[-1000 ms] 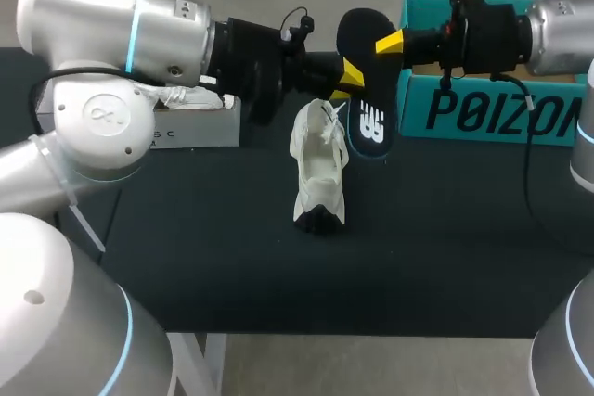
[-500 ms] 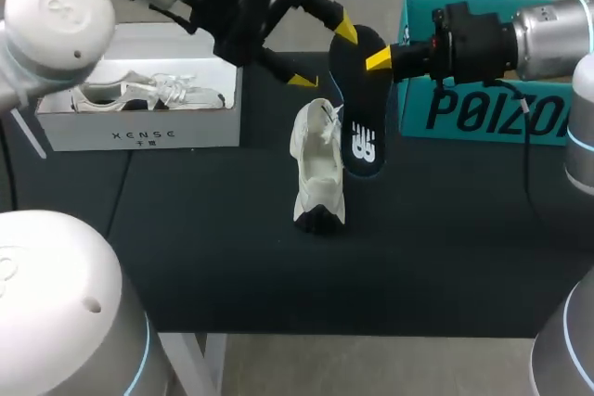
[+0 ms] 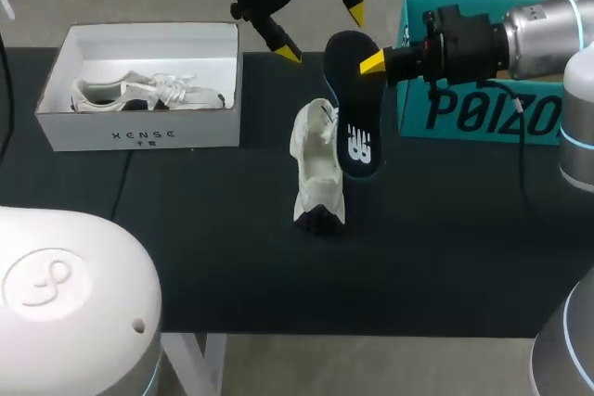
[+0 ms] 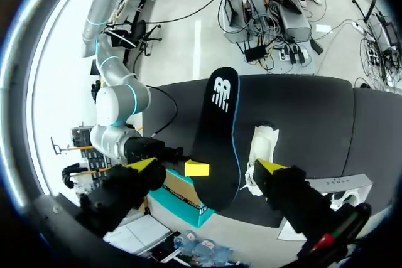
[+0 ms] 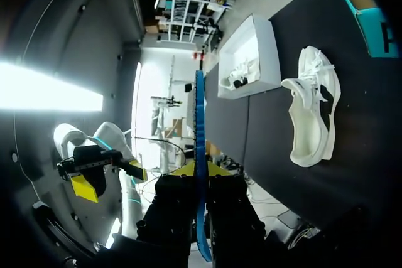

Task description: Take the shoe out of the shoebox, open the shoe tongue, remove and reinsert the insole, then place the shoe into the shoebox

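A black insole (image 3: pixel 356 127) with a white logo is held roughly flat over the table, its far end pinched in my right gripper (image 3: pixel 373 63), which is shut on it. In the right wrist view the insole (image 5: pixel 200 149) runs edge-on out from between the fingers. A white shoe (image 3: pixel 318 169) lies on the dark table just left of the insole. My left gripper (image 3: pixel 321 34) hovers open above and behind the insole, touching nothing. From the left wrist, the insole (image 4: pixel 217 136) and the shoe (image 4: pixel 260 152) lie ahead of that open gripper (image 4: pixel 207 166).
A white shoebox (image 3: pixel 139 136) holding another shoe (image 3: pixel 148 92) stands at the far left. A teal box (image 3: pixel 483 113) stands at the far right behind my right arm. The table's near half is bare dark cloth.
My left gripper has opened off the insole and pulled up and back from it. The right gripper keeps the insole, which has shifted slightly left.
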Tool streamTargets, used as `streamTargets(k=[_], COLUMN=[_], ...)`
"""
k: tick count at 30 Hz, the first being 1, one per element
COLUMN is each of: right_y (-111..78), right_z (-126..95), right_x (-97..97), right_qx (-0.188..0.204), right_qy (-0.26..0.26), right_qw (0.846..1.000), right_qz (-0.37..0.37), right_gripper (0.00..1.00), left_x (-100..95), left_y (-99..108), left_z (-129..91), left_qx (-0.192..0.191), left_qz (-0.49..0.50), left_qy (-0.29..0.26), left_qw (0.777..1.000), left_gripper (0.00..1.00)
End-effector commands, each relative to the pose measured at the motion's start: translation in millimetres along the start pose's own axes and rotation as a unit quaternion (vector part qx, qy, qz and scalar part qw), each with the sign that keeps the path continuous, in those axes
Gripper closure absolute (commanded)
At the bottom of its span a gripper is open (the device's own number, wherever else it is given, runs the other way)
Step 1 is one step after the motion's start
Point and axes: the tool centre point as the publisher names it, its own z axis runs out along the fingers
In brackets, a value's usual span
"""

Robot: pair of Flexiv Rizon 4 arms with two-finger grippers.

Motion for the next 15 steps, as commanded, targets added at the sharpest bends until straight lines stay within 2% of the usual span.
streamTargets(k=[1,7,12,15], right_y=[0.4,0.2,1.9,2.2], right_z=[1.4,8.6,9.1,8.4], right_x=[-5.7,-12.0,-13.5,-14.2], right_qx=[-0.002,0.005,0.009,0.009], right_qy=[0.008,0.013,0.007,0.005], right_qw=[1.000,1.000,1.000,1.000], right_qz=[0.007,0.016,0.017,0.017], right_gripper=[1.00,1.00,1.00,1.00], left_x=[-5.8,-5.8,0.4,3.7], left_y=[-7.4,-7.4,-17.1,-20.0], left_z=[1.9,1.9,6.0,8.4], left_qx=[-0.042,-0.042,-0.014,-0.014], left_qz=[-0.026,-0.026,0.014,0.021], left_qy=[0.126,0.126,0.185,0.216], left_qw=[0.991,0.991,0.982,0.976], left_gripper=[0.00,0.00,0.00,0.00])
